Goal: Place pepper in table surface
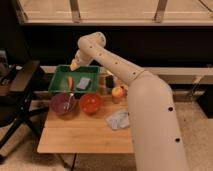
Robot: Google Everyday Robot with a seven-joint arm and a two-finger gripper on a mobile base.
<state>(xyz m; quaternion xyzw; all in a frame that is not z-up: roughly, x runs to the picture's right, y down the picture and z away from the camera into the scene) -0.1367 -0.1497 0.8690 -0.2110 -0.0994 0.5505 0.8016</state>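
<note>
Gripper [75, 64] at green tray [75, 93] far rim, state can't tell; pepper [70, 82] lying in tray.

pincer [74, 64] cream, over green tray [83, 69] | pepper [70, 82] orange-red | table surface [82, 137] light wood | bowl [91, 104] orange-red

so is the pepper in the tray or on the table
In: the pepper lies inside the green tray, gripper above its far rim.
</note>
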